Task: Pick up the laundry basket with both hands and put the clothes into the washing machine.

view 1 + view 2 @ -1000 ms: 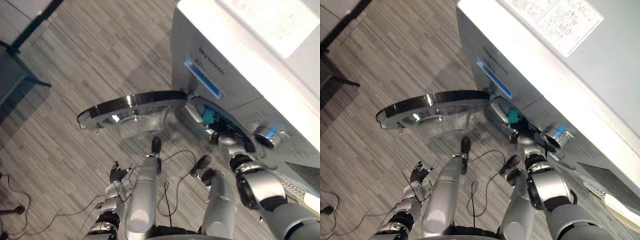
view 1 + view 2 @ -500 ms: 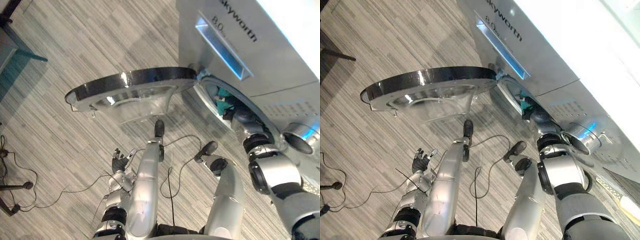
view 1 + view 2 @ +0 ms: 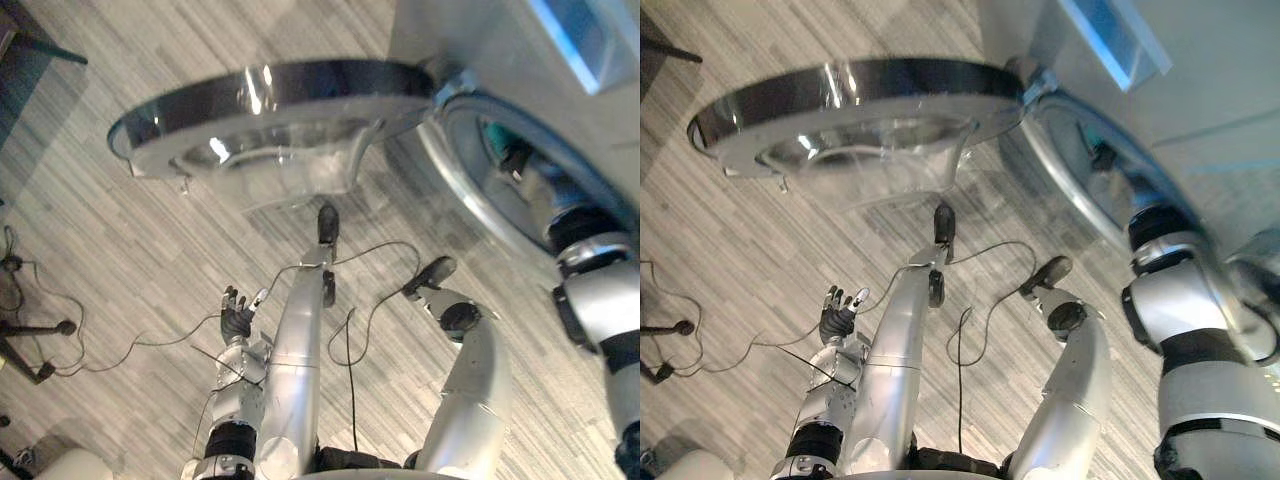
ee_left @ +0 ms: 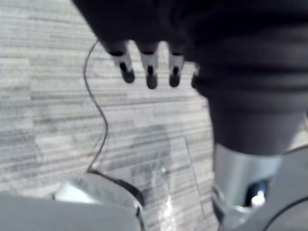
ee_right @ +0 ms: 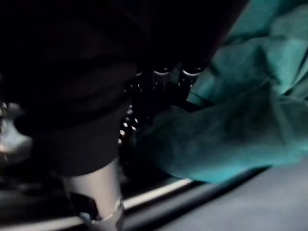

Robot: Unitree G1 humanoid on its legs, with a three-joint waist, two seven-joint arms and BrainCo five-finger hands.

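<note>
left hand (image 3: pixel 237 318) hangs low and nearest, over the grey plank floor (image 3: pixel 100 230), its fingers (image 4: pixel 150 77) straight and spread, released and carrying nothing. past it, the washing machine's round door (image 3: pixel 270 110) stands swung wide open, seen edge-on, with a dark glossy rim and a clear bulging window. it juts out over the floor between the left hand and the machine front. further on, the right arm reaches through the chrome-ringed opening (image 3: pixel 450 170) of the washing machine (image 3: pixel 470 30), and the right hand (image 5: pixel 161 77) is inside the dark drum. it is released, its fingers spread. the clothes (image 5: pixel 231 130), a crumpled teal cloth with soft folds, lie in the drum just beside that hand, near the lip of the opening. a patch of the teal also shows through the opening in the head views. above the opening, on the grey machine front, sits a blue recessed panel (image 3: pixel 1110 40).
</note>
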